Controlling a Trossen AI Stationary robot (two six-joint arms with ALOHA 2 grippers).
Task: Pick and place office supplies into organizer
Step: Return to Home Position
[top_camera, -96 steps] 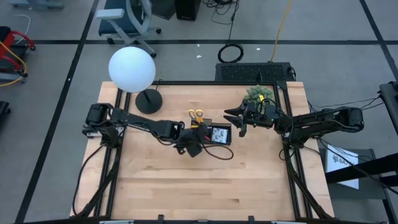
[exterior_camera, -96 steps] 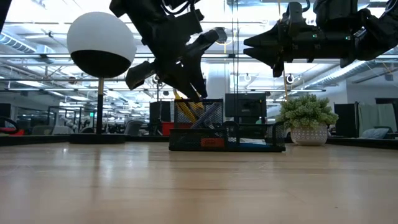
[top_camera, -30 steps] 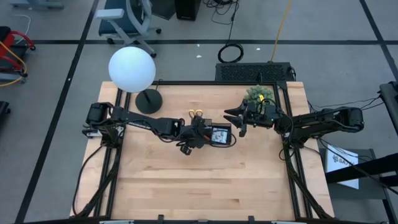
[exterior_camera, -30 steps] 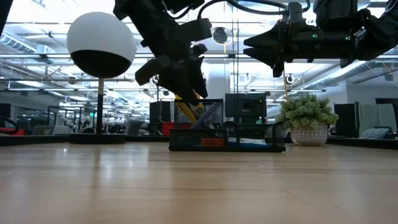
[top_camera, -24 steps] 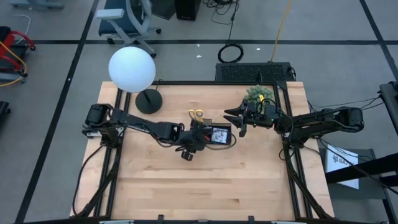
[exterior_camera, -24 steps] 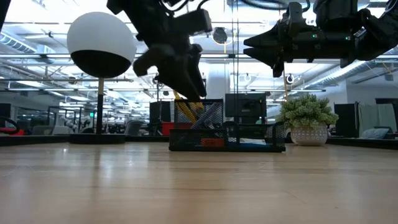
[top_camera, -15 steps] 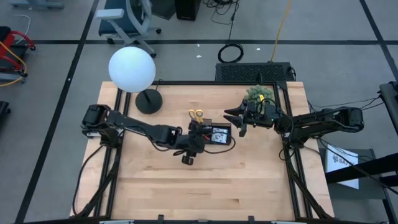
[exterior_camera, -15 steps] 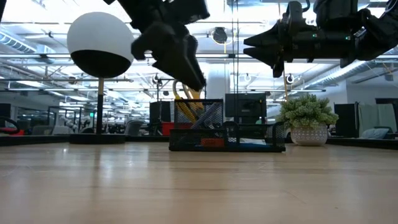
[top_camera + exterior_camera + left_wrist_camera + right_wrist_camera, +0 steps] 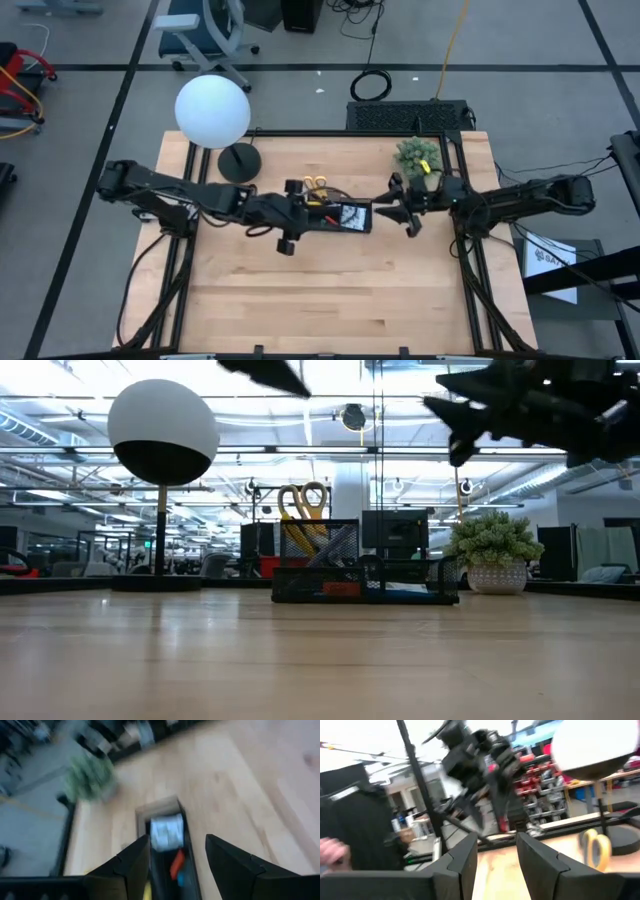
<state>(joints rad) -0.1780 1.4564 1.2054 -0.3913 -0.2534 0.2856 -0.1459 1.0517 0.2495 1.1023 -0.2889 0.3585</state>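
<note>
Left gripper (image 9: 322,214), right gripper (image 9: 392,211) flank organizer (image 9: 348,216), both empty.
Each is partly open, nothing gripped; yellow scissors (image 9: 303,500) stand in the organizer's taller back compartment.

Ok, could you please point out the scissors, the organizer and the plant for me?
scissors (image 9: 303,502), low view, on the yellow handles.
organizer (image 9: 345,545), low view, on the mesh wall of its taller compartment.
plant (image 9: 492,538), low view, on its green foliage.
</note>
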